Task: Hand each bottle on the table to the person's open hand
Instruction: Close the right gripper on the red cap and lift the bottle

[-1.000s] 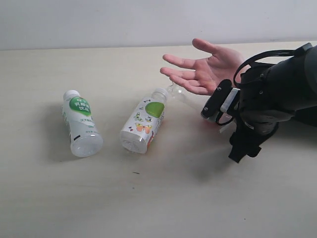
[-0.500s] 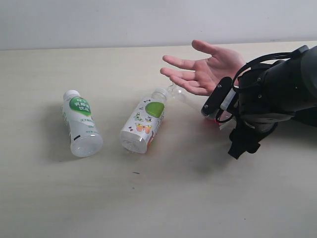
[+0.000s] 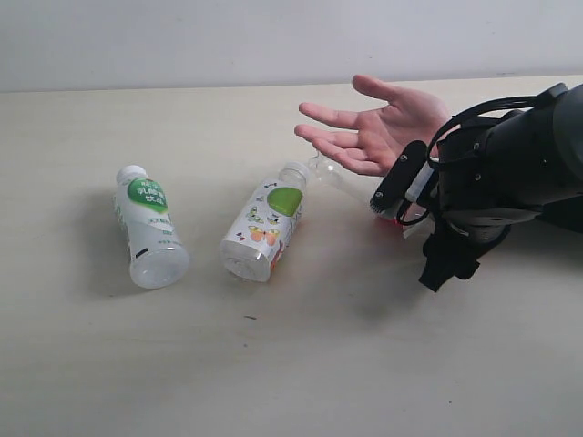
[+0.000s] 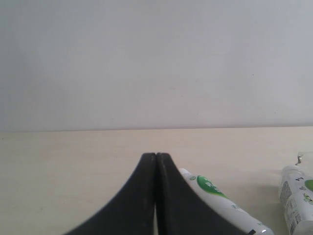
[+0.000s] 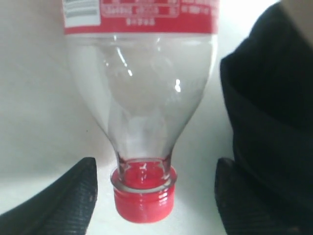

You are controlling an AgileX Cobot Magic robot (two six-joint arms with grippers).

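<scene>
Handover of the clear bottle (image 5: 142, 98) looks to be at the grasp. The right jaws stand wide, one on each side of its red cap (image 5: 143, 198) with a gap on both sides, so nothing is gripped yet. The bottle lies on its side on the table (image 3: 273, 364), with its cap toward the arm and its base toward the person's open hand (image 3: 387, 127). That hand is held palm up just beyond it, probably so the lift and pass can be short. Coming in along the bottle's length lets the jaws take the narrow neck, likely a surer hold than the slick round body.

Two more bottles with white caps lie on their sides further left. A middle bottle (image 3: 264, 228) has its cap just beside the clear one's base, and a left bottle (image 3: 146, 228) lies well apart; neither is handed over yet. The left jaws are pressed together and empty, high over the table, apparently parked out of the way.
</scene>
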